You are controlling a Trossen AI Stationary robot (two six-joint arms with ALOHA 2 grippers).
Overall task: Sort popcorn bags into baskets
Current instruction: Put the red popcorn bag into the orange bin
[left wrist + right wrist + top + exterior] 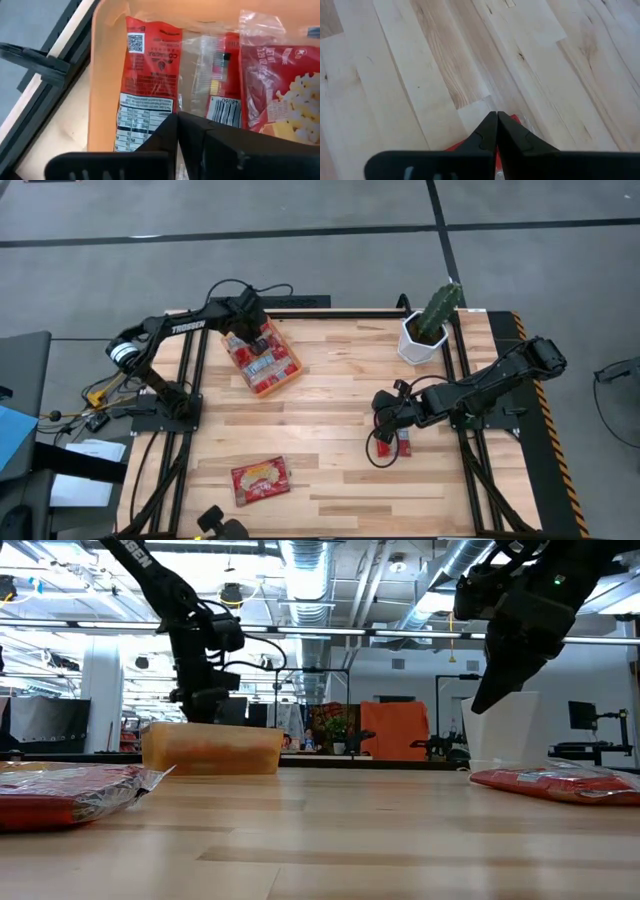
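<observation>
The orange basket point(288, 376) sits at the far left with several red popcorn bags point(147, 65) lying flat in it. My left gripper point(177, 116) is shut just above them, inside the basket's outline point(248, 340). Another red bag point(404, 444) lies flat on the table at the right. My right gripper point(385, 430) hangs shut above its edge; the low view shows it point(482, 705) clear of the bag point(560, 782). A third bag point(260, 478) lies flat near the front left. My left gripper's shut fingertips stand over the bags in the basket, pointing steeply down. My own fingers hide the spot, so I cannot tell whether they touch a bag.
A white pot with a green cactus point(428, 330) stands at the far right. Bare wooden tabletop lies between the basket and the right bag. Black frame rails run along both table sides.
</observation>
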